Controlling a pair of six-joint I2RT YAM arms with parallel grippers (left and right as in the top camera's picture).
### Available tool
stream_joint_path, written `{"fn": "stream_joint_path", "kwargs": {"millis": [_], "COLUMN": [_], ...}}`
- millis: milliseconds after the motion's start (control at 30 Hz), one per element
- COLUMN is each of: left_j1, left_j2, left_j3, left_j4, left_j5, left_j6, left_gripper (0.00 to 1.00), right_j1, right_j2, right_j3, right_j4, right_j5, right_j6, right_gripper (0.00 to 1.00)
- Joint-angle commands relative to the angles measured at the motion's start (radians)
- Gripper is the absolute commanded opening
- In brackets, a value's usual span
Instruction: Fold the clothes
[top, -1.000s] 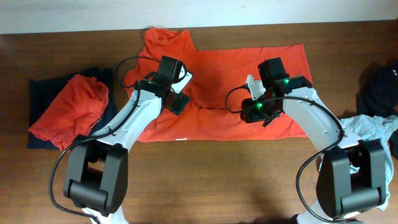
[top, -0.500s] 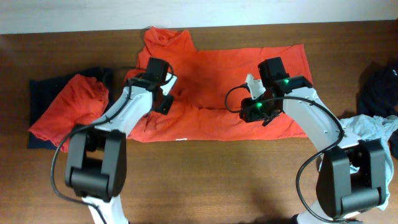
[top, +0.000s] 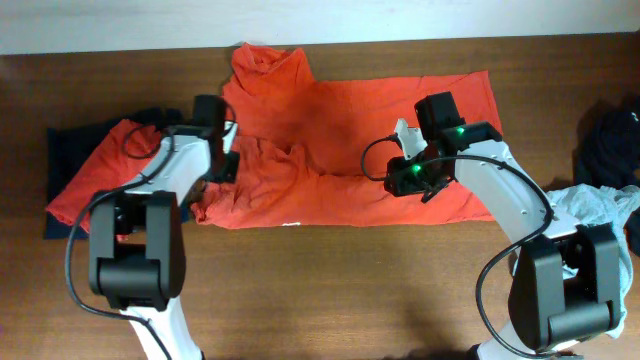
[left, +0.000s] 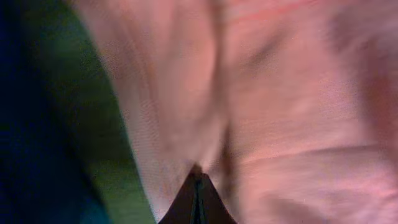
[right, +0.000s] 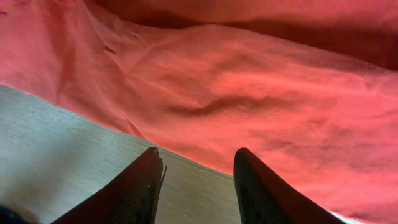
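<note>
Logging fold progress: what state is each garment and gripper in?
Red-orange cotton T-shirt: spread out, left side bunched.
Left gripper: shut on the T-shirt.
Right gripper: open, empty.
Small red-orange garment: crumpled on navy garment.
Navy garment: flat, partly covered.
Grey-blue garment: crumpled.
Black garment: heaped.

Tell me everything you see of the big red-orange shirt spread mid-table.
The red-orange shirt looks like soft cotton, plain on the side shown. It lies spread but wrinkled across the far middle of the wooden table, one end bunched at the top left. The left claw, shut, pinches its left edge; the right claw stands open over its near hem.
</note>
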Motion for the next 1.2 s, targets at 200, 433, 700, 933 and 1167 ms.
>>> {"fn": "stream_joint_path", "kwargs": {"millis": [200, 433, 700, 933, 1167], "left_j1": [-0.026, -0.049, -0.031, -0.031, -0.031], "left_j2": [-0.072, -0.134, -0.133, -0.110, -0.003], "left_j3": [0.012, 0.012, 0.012, 0.011, 0.011], "left_j4": [-0.030, -0.026, 0.012, 0.018, 0.012], "left_j5": [0.068, 0.129, 0.286, 0.281, 0.282], "left_j6": [-0.024, -0.036, -0.069, -0.046, -0.046], "left_gripper": [0.03, 0.05, 0.07, 0.08, 0.04], "right_j1": [0.032, 0.160, 0.254, 0.285, 0.288], "right_j2": [-0.006, 0.061, 0.235, 0.346, 0.405], "right_j3": [0.014, 0.014, 0.014, 0.015, 0.015], "right_j4": [0.221, 0.450, 0.724, 0.890, 0.993], "right_j5": [-0.304, -0.299, -0.255, -0.249, -0.175], "right_j6": [0.021, 0.174, 0.394, 0.469, 0.519], "right_gripper": [0.16, 0.09, 0.04, 0.04, 0.04]}}
